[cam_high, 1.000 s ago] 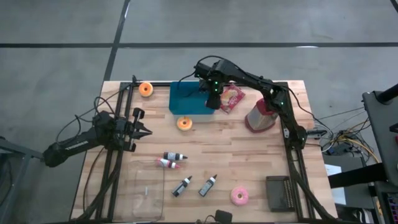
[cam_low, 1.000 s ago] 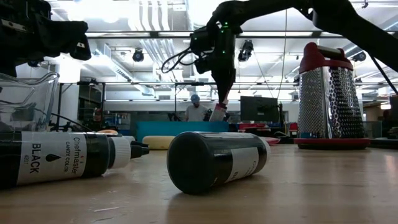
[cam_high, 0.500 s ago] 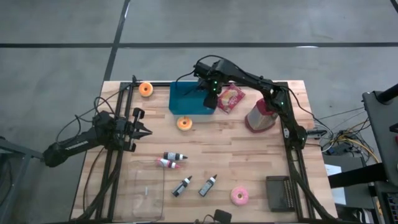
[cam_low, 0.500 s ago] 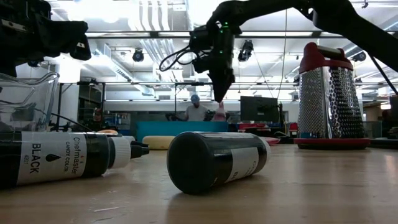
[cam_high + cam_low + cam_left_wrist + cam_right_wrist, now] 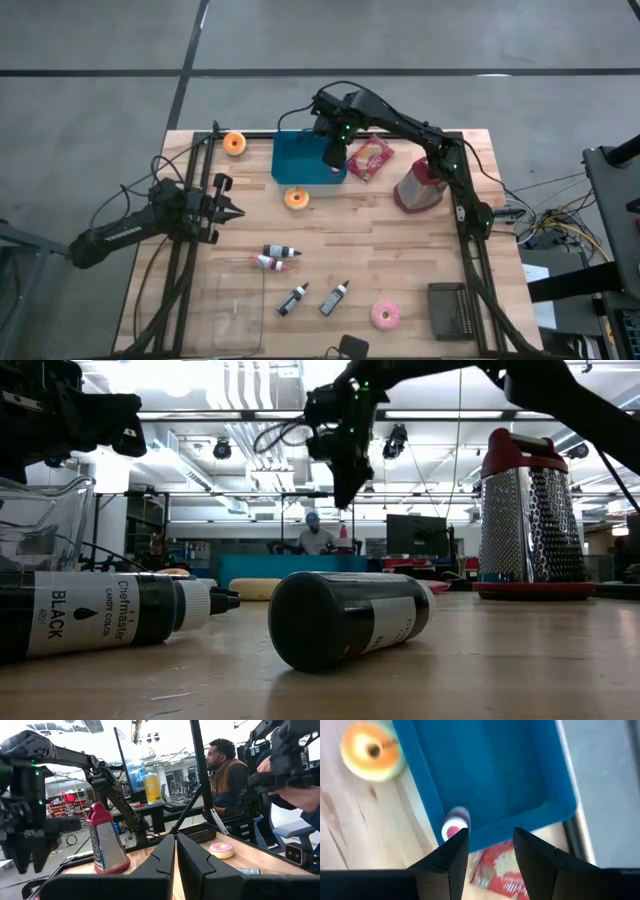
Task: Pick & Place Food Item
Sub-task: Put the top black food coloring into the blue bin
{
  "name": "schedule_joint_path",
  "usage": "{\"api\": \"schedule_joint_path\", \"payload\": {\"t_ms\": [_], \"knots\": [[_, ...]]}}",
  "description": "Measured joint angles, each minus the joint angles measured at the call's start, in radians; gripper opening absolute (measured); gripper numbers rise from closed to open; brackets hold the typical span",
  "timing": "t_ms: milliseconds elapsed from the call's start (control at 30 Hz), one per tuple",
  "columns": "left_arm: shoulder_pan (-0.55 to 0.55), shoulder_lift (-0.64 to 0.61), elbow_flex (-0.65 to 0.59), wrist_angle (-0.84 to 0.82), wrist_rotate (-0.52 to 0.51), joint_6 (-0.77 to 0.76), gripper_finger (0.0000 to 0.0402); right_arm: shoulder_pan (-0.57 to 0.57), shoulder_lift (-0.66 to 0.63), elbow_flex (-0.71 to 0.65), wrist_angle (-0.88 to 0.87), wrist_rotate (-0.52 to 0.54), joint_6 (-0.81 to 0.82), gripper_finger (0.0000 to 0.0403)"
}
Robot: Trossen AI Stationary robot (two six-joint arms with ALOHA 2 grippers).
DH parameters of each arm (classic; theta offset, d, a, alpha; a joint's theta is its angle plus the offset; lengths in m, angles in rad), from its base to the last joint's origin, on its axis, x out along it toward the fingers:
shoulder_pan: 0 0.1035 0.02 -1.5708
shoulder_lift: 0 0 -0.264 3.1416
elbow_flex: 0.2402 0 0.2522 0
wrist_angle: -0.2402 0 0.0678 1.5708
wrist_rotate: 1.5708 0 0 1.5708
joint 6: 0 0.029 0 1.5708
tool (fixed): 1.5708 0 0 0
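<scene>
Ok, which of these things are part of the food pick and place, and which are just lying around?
Job: right gripper, open above the tray edge; pink-capped bottle.
Lying about: grater, snack packet, donuts, dye bottles, clear tub; left gripper waits at the table's left.

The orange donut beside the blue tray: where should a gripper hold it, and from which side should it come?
Probably from straight above: the orange donut lies flat on the table, just off the blue tray. Pinch across one side of the ring, one finger in the hole and one outside, choosing the side away from the tray wall.
</scene>
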Motion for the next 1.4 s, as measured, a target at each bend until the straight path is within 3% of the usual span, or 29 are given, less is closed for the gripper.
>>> {"api": "schedule_joint_path", "payload": {"t_ms": [333,500,933,1233,1400], "knots": [[0.000,0.000,0.000,0.000,0.000,0.000,0.0026,0.101,-0.079,-0.001,0.187,0.009,-0.071,0.0153],[0.000,0.001,0.000,0.000,-0.002,0.000,0.0026,0.175,-0.083,-0.002,0.264,0.104,-0.093,0.0153],[0.000,0.002,0.000,0.000,-0.001,0.000,0.0026,0.277,-0.120,-0.002,0.268,0.220,-0.107,0.0151],[0.000,0.002,0.000,0.000,0.000,0.000,0.0026,0.300,-0.162,-0.022,0.131,0.293,-0.001,0.0151],[0.000,0.002,0.000,0.000,0.001,0.000,0.0026,0.305,-0.192,-0.145,0.284,0.292,-0.021,0.0151]]}}
